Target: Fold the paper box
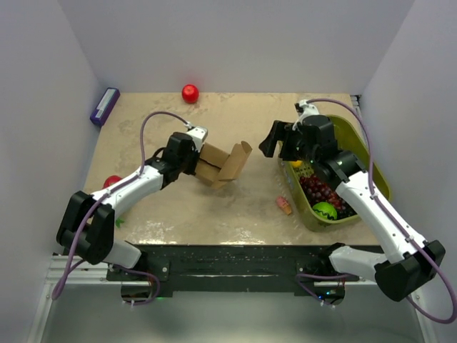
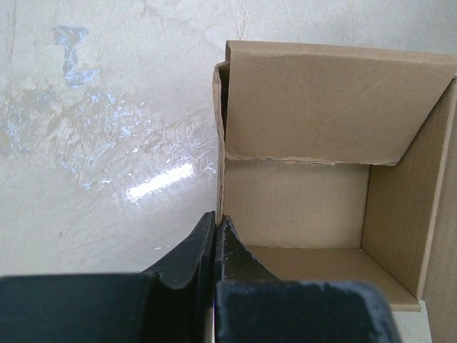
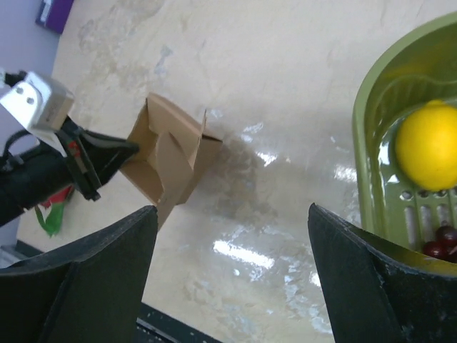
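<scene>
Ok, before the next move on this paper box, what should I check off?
1. Left pincer shut on a wall of the paper box: ok.
2. Right pincer open and holding nothing: ok.
3. Right pincer facing the box and apart from it: ok.
4. Box fully closed: not ok, one flap stands up.
5. Box base resting flat on the table: cannot tell.

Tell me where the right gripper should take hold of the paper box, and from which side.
On the paper box, I'd pinch the upright flap near its free top edge, coming from the right. It stands clear as a thin sheet, and the left gripper clamps the opposite wall.
</scene>
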You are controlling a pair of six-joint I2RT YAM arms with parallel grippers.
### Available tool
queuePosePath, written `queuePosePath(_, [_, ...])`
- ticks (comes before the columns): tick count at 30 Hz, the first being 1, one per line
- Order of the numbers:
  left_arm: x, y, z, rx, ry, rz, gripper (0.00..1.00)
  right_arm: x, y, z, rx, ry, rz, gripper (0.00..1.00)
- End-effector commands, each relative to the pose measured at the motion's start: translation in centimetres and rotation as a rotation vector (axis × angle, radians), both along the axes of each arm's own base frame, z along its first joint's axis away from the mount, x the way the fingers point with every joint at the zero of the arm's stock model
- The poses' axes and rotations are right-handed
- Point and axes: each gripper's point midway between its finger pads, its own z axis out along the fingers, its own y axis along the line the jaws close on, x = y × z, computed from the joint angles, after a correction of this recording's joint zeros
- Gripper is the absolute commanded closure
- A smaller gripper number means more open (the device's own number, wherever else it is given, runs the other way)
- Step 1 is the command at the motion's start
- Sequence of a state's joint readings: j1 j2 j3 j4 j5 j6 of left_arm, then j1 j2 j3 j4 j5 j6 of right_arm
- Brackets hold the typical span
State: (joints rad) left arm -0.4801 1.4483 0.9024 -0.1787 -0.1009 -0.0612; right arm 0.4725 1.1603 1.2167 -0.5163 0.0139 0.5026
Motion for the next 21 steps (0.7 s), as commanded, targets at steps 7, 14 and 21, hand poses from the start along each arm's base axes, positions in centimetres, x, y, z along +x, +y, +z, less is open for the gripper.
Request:
queuePosePath(7, [-1.0,-3.1,6.6,-0.011,-0.232,-0.237,1.0,-1.5,-0.3,1.8,-0.074,-0.162,0.106,0.11])
queuePosePath(14, [-6.0,-7.3,7.3,0.075,-0.366,-0.5,1.0,-2.4,3.0,0.1,-0.042,-0.235,0.291,0.15])
queuePosePath(21, [-6.9,-8.1,6.9,0.099,-0.361,-0.553,1.0,-3.8,7.3,-4.8,-0.083,-0.202,0.361,0.17])
